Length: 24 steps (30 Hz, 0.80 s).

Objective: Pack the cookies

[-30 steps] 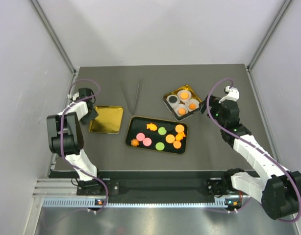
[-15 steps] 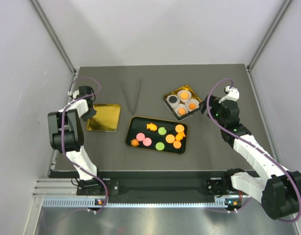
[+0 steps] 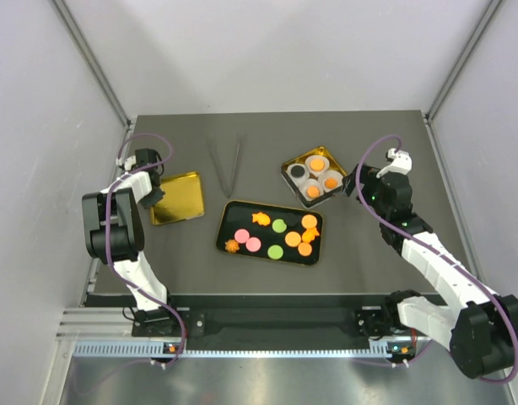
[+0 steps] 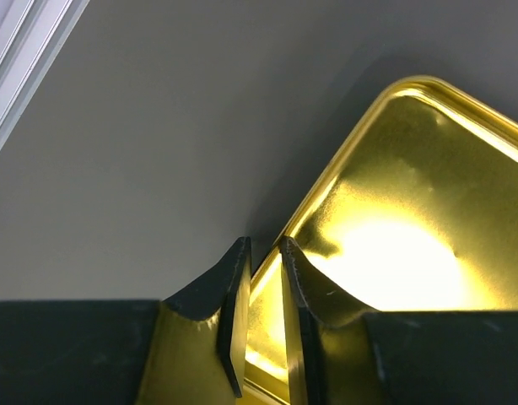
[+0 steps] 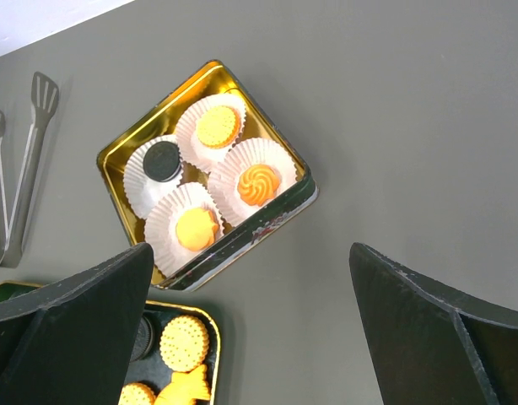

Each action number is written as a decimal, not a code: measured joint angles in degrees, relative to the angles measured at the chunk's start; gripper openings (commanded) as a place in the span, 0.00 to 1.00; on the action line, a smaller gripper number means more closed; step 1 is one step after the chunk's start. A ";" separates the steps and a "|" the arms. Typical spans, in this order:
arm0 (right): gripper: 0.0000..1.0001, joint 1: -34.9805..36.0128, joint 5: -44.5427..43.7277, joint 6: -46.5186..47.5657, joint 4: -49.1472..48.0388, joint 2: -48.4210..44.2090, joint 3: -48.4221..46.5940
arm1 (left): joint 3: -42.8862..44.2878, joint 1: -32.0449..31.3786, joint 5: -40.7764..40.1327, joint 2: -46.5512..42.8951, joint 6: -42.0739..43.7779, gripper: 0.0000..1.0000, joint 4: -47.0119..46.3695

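Note:
Several cookies (image 3: 279, 225) in orange, pink and green lie in a black tray (image 3: 228, 221) mid-table; three orange ones (image 5: 184, 342) show in the right wrist view. A gold tin (image 3: 287, 168) behind it holds white paper cups with three orange pieces and one dark piece (image 5: 163, 160). My left gripper (image 3: 154, 192) is shut on the rim of a flat gold lid (image 3: 179, 201), its fingers (image 4: 235, 287) pinching the edge (image 4: 411, 228). My right gripper (image 3: 357, 184) is wide open and empty, hovering just right of the tin (image 5: 280, 213).
Metal tongs (image 3: 226, 165) lie behind the tray, left of the tin; they also show in the right wrist view (image 5: 23, 160). The table's left edge rail (image 4: 14, 59) is close to the lid. Grey walls enclose the table.
My left gripper has dragged the gold lid a little left and back, turning it slightly. The right arm has not moved.

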State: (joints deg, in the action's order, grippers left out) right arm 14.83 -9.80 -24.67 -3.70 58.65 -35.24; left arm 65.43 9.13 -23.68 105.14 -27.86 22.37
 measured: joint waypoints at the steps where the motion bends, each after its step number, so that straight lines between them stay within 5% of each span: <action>1: 1.00 0.00 0.02 0.00 -0.02 0.00 0.00 | 0.00 0.00 0.00 0.00 0.02 0.23 0.00; 13: 1.00 0.00 0.52 0.00 -0.02 0.00 0.00 | -0.07 0.00 0.11 -0.13 0.57 0.00 0.24; 24: 1.00 0.26 12.17 -0.55 -5.92 3.56 1.11 | 0.52 0.00 1.92 -2.08 0.31 0.00 5.38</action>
State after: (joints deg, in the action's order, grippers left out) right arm 15.09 2.37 -25.21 -9.63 62.22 -34.13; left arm 65.95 9.13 -21.76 103.07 -27.55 27.75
